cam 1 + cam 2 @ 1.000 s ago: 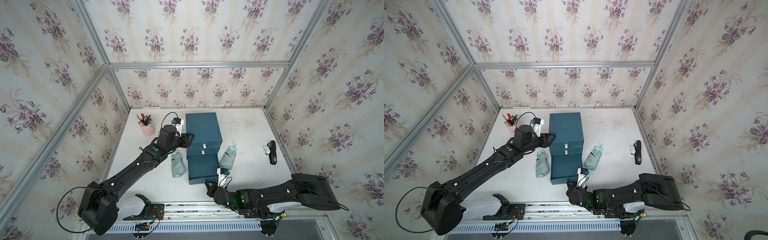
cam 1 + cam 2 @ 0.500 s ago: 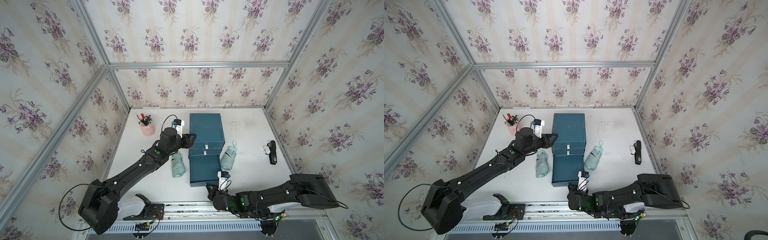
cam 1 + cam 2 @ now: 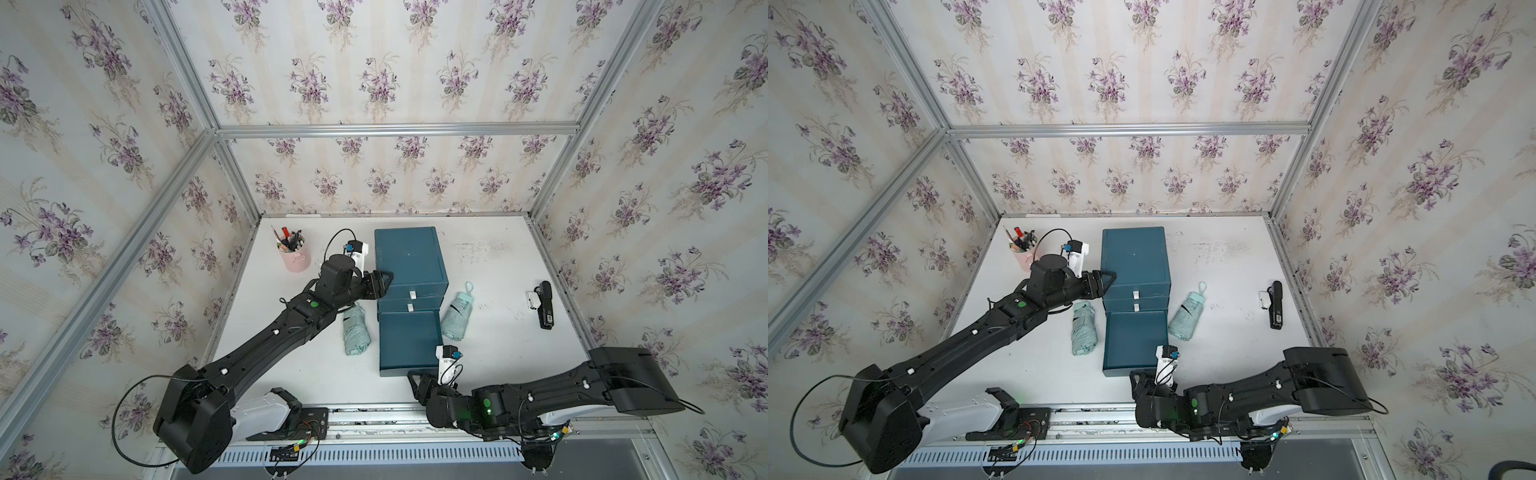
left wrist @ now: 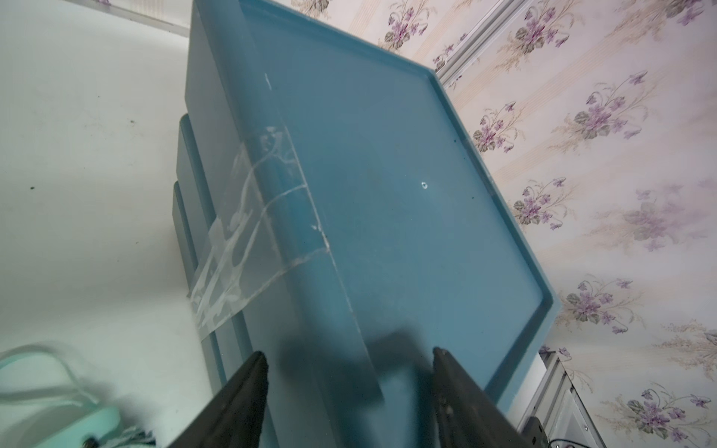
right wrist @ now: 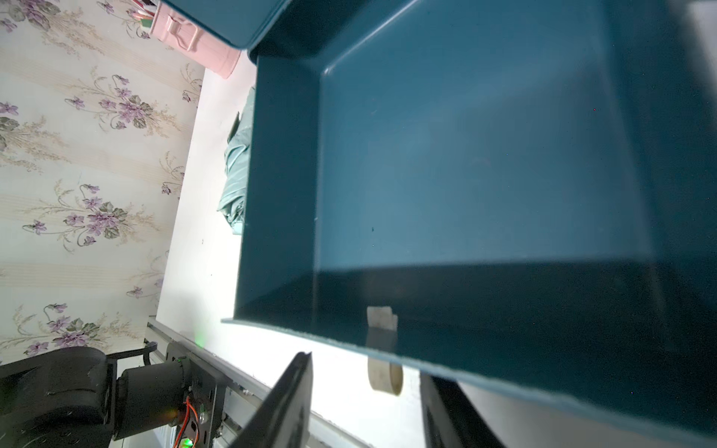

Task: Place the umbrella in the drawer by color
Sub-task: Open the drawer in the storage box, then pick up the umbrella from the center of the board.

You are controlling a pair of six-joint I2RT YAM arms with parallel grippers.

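Observation:
The drawer cabinet is dark teal and stands mid-table, with its bottom drawer pulled out and empty inside. One mint umbrella lies left of the open drawer, a second mint umbrella lies to its right. My left gripper is open at the cabinet's top left edge, its fingers straddling that edge. My right gripper is open at the open drawer's front. The white pull tab hangs between its fingers untouched.
A pink pen cup stands at the back left. A black device lies near the right wall. Clear tape runs down the cabinet's side. The aluminium rail borders the table's front edge.
My right gripper has opened and let go of the pull tab after drawing the bottom drawer a little further out. My left gripper's jaws have widened at the cabinet's edge.

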